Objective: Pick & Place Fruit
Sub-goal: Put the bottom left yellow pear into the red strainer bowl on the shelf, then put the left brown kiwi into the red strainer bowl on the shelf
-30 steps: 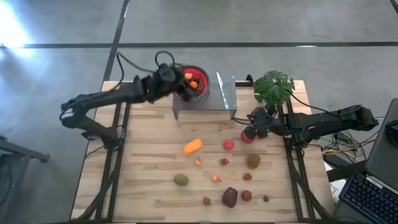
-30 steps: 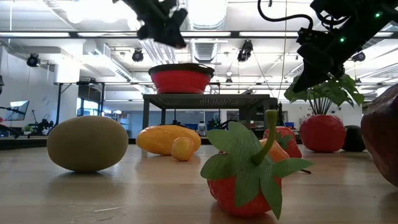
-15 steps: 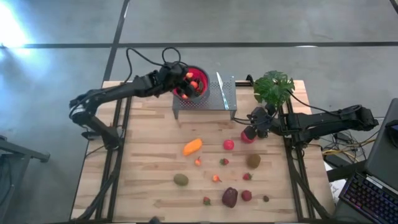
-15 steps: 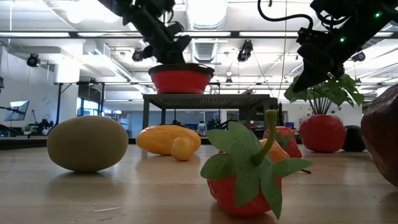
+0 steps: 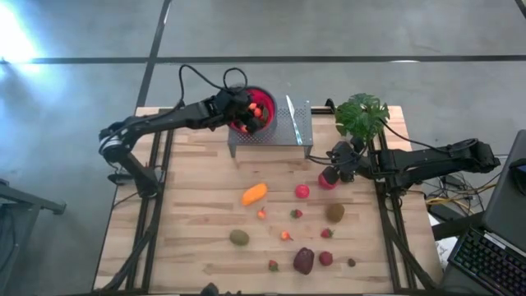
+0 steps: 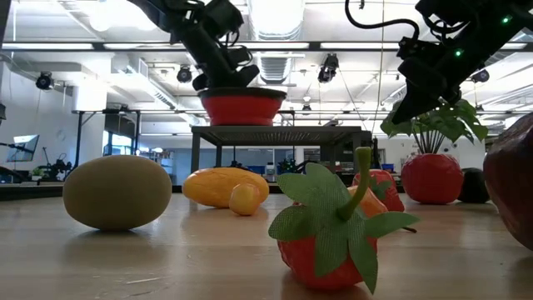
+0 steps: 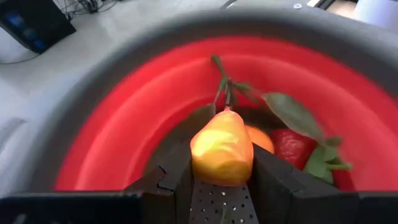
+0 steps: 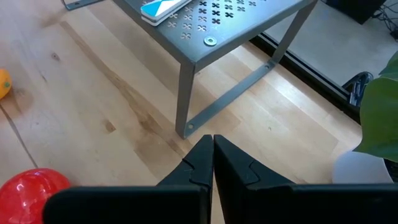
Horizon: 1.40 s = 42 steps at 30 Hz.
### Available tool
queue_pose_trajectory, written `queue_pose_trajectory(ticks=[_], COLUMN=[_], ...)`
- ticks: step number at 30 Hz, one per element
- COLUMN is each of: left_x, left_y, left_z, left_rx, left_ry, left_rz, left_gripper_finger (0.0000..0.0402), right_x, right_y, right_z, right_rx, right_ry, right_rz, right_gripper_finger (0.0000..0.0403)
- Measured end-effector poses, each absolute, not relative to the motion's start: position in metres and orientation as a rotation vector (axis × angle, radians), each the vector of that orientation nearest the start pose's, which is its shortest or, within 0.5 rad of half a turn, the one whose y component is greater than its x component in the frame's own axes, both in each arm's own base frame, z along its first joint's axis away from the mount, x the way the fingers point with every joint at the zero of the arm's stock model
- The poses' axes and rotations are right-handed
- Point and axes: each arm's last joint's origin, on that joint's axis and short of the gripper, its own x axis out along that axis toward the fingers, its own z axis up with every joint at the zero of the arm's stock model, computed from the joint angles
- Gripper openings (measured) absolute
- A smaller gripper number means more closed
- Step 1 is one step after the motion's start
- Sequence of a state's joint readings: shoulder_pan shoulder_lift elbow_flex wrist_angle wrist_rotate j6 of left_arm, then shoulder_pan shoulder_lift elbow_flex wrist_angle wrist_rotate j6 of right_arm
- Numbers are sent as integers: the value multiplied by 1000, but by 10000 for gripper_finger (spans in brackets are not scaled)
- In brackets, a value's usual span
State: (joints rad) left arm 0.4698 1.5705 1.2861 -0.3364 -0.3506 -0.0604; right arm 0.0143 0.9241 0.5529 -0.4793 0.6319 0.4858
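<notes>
Nearest the low camera, a strawberry (image 6: 329, 237) and a brown-green kiwi (image 6: 117, 192) lie on the wooden tabletop (image 5: 197, 222), with more fruit scattered behind them, among them an elongated orange one (image 5: 254, 194) and a dark maroon one (image 5: 304, 261). Farther back, the right claw (image 5: 333, 168) hangs pinched tight and empty near a red apple (image 5: 302, 191). At the far edge, on a metal stand (image 5: 294, 131), the left claw (image 7: 222, 186) grips a yellow-orange pear (image 7: 221, 149) inside the red bowl (image 7: 124, 118).
</notes>
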Motion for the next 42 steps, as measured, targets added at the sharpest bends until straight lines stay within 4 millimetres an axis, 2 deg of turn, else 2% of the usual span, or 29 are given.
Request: queue_pose_trajectory(ticks=[10,17,23,28,34,38,42], left_x=[307,307,308,307,303,302,305], left_y=[167,168,168,163,141,114,78], left_z=[301,305,315,338,377,396,403], left_rx=[-79,-81,-77,-33,-18,7,35], left_ry=[622,602,590,644,714,769,812], left_rz=[812,813,811,782,727,650,549], left_gripper_finger=[139,176,218,225,223,222,222], right_x=[171,171,171,171,171,171,171], right_y=[-15,-15,-15,-15,-15,-15,-15], right_z=[213,213,213,213,213,213,213], right_rx=[170,170,170,170,157,155,153], right_ry=[654,654,654,654,660,661,661], right_rz=[-758,-758,-758,-758,-753,-752,-751], right_gripper_finger=[8,8,8,8,8,8,8])
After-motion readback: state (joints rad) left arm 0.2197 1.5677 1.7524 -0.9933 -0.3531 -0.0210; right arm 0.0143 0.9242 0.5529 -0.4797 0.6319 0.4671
